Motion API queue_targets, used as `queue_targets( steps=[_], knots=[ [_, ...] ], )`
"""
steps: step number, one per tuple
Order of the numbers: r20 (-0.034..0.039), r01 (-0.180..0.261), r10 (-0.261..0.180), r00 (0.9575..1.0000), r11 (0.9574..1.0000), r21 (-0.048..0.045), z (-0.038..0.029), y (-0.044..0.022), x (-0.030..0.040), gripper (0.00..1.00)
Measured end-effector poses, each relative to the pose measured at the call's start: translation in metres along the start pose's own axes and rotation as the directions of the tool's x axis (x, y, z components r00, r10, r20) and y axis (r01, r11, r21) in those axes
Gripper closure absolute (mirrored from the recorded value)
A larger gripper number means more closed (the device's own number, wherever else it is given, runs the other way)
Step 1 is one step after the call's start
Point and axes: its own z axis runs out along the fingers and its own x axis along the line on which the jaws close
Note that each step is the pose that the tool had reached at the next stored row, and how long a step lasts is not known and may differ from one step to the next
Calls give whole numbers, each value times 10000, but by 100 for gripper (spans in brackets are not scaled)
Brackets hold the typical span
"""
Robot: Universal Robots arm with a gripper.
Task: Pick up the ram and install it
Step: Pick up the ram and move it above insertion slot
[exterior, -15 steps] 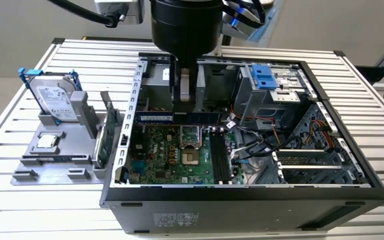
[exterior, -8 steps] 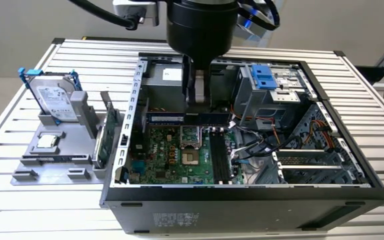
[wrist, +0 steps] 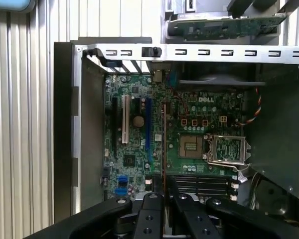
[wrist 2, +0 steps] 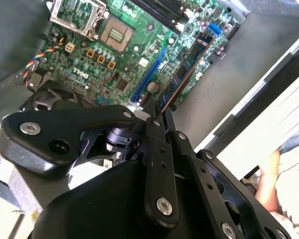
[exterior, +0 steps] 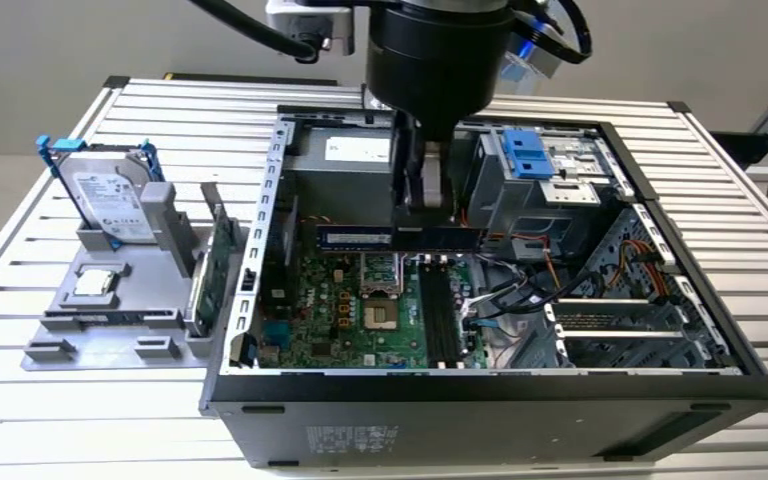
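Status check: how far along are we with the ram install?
Pickup looks done: the gripper is shut on the ram, held level above the motherboard inside the open case. Left: it is not yet seated; the memory slots below sit empty.

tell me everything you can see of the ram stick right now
The ram is a long, narrow, thin dark blue-green circuit board with a row of black chips and a pale label. The pincer is shut on its upper edge near the middle, holding it level and on edge in the air above the motherboard, inside the open computer case. In the first wrist view it shows edge-on, a coppery edge facing down. It sits in no slot; nothing else touches it.
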Motion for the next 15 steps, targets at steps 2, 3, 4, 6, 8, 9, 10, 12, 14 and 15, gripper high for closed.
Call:
queue_targets(
  steps=[2, 3, 4, 6, 8, 9, 10, 12, 14, 15],
  knots=[
    [0, 0, 0, 10000, 10000, 0, 0, -55, 0, 100],
    [1, 0, 0, 10000, 10000, 0, 1, -84, 0, 100],
    [1, 0, 0, 10000, 10000, 0, 1, -114, 0, 100],
    [0, 0, 0, 10000, 10000, 0, 0, -174, 0, 100],
    [0, 0, 0, 10000, 10000, 0, 0, -237, 1, 100],
    [1, 0, 0, 10000, 10000, 1, 0, -270, 1, 100],
    [1, 0, 0, 10000, 10000, 0, 0, -302, 1, 100],
    [0, 0, 0, 10000, 10000, 0, 0, -368, 1, 100],
    [0, 0, 0, 10000, 10000, 0, 0, -433, 1, 100],
    [0, 0, 0, 10000, 10000, 0, -1, -465, 1, 100]
  ],
)
